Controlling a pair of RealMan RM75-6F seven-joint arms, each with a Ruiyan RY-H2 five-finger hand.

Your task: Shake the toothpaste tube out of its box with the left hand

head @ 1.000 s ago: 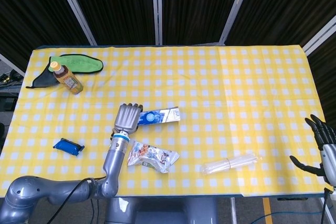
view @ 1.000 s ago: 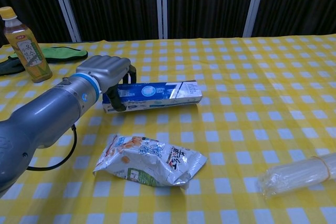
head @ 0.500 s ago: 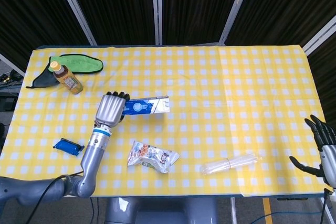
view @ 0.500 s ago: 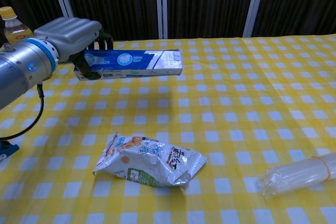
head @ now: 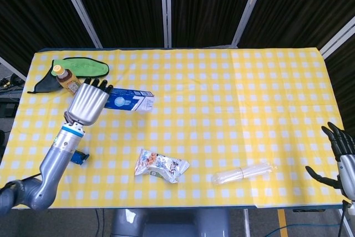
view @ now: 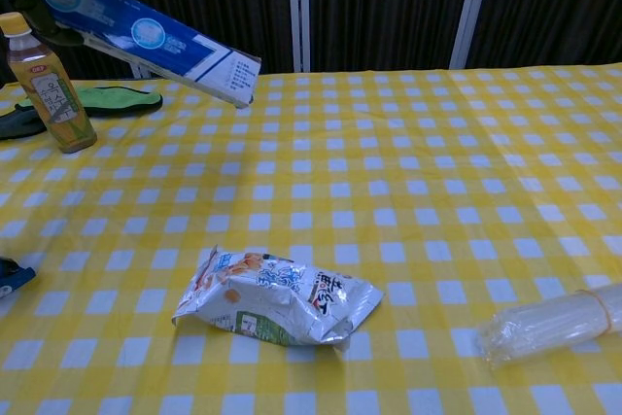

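Gripping one end of the box (head: 130,101), the left hand (head: 89,104) holds it up off the worktop (head: 238,87), over the far left part of the checked cloth. The fingers (head: 99,84) wrap around the box's left end, and in the chest view the box (view: 146,36) slants down to the right, its free end the lowest point, well above the cloth. Whether that lower end is open cannot be told, and no tube shows outside the box. The left hand itself is almost wholly cut off by the top left corner of the chest view. A bottle (head: 70,81) stands upright just left of the raised hand, near a green cloth (head: 83,67) lying along the far left edge. A small blue thing (head: 81,158) lies near the left edge, partly hidden behind the left arm. A crumpled snack bag (head: 161,166) lies flat toward the near side, a little left of centre, and a clear plastic roll (head: 244,172) lies on its side to the right of it. The right hand (head: 339,157) hangs beyond the near right corner of the worktop with its fingers (head: 334,135) spread wide and holding nothing, well apart from everything on the cloth.
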